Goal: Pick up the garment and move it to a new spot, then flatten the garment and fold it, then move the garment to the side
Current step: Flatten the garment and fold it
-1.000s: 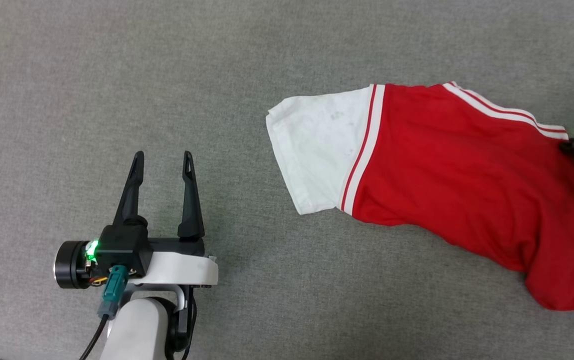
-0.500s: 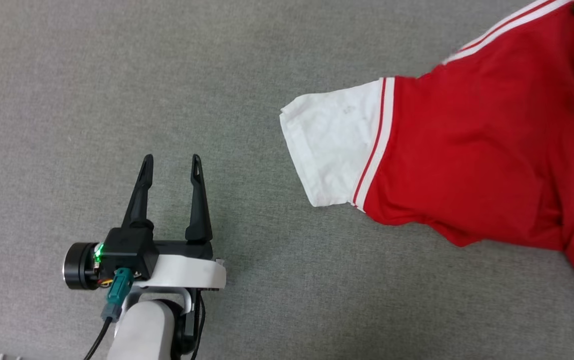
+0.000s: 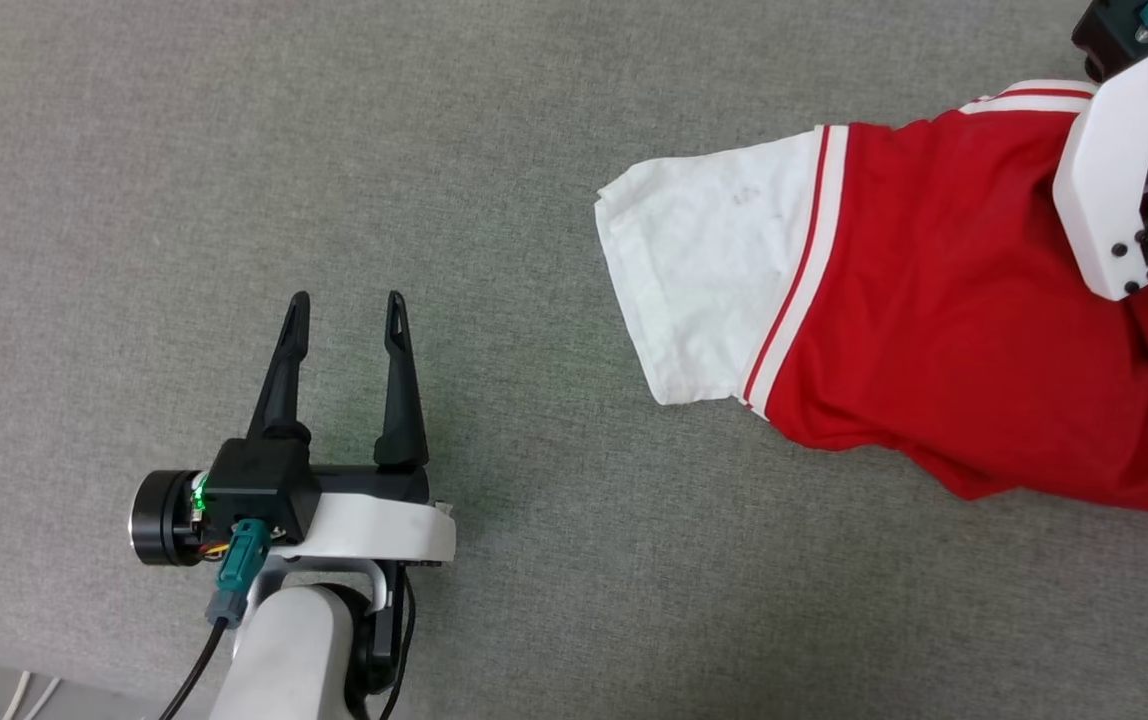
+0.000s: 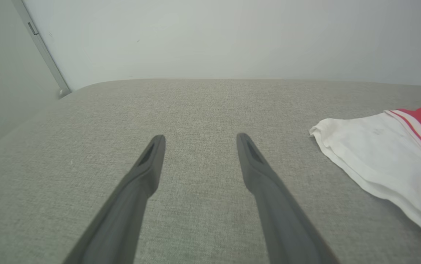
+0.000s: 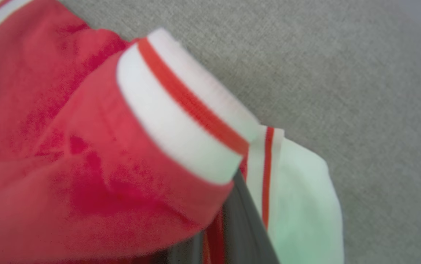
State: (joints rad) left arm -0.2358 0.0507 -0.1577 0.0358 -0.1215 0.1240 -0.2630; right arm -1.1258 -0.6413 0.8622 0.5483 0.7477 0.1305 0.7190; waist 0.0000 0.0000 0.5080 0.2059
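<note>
Right pincer [image 5: 238, 209] is clamped tight on the garment [image 3: 934, 300]; red fabric and striped trim [image 5: 188, 106] are bunched over its dark finger. In the head view its white bracket [image 3: 1104, 190] is seen at the upper right, over the red body. The garment is spread across the right half of the grey fabric surface [image 3: 534, 150], long axis run left-right, slightly tilted. The white sleeve [image 3: 704, 280] is laid flat, open end pointed toward the robot's left. Left pincer [image 3: 346, 300] is held wide open, nothing gripped, fingers pointed up the view, well apart from the sleeve. A pale wall [image 4: 210, 36] is seen behind the surface.
</note>
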